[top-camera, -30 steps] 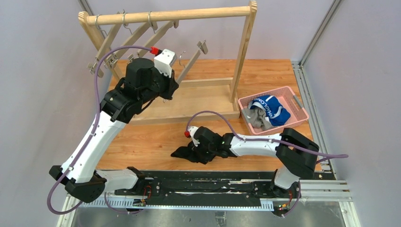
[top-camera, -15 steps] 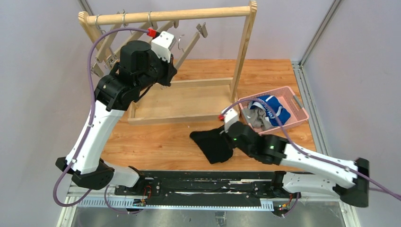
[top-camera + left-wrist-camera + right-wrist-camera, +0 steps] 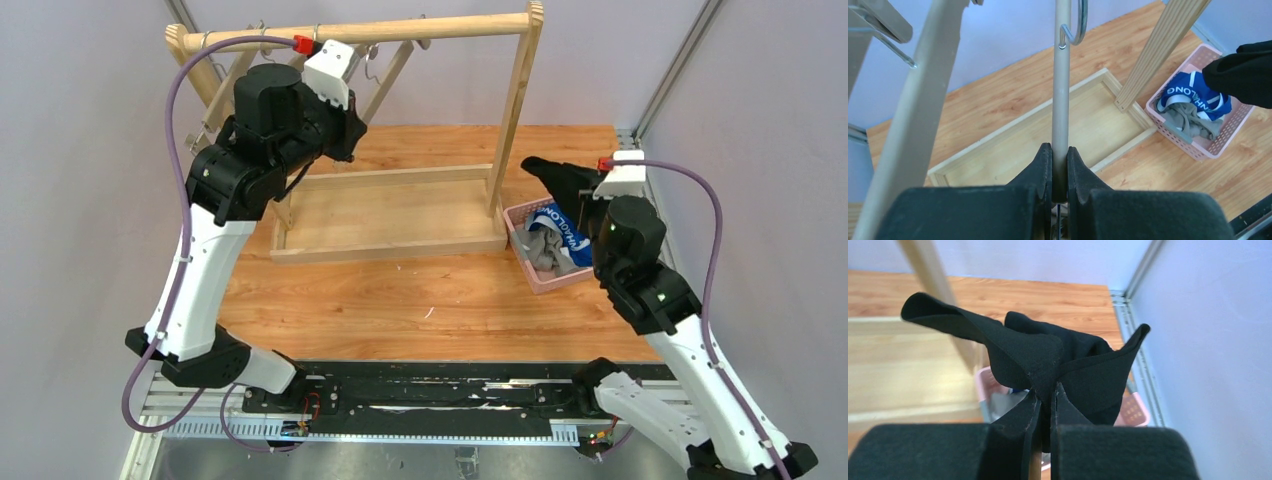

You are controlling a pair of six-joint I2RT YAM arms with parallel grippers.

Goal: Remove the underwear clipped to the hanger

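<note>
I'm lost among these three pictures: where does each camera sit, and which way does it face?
Top: above, behind the arms, looking down on table, rack, pink basket; both arms show.
Left wrist: looks past left gripper, shut on a hanger, down at basket.
Right wrist: looks past right gripper, shut on black briefs, over basket.
All three share the basket.

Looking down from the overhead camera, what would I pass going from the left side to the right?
left arm → tray → basket → right arm. The black briefs overlap the basket, so they are left out.
</note>
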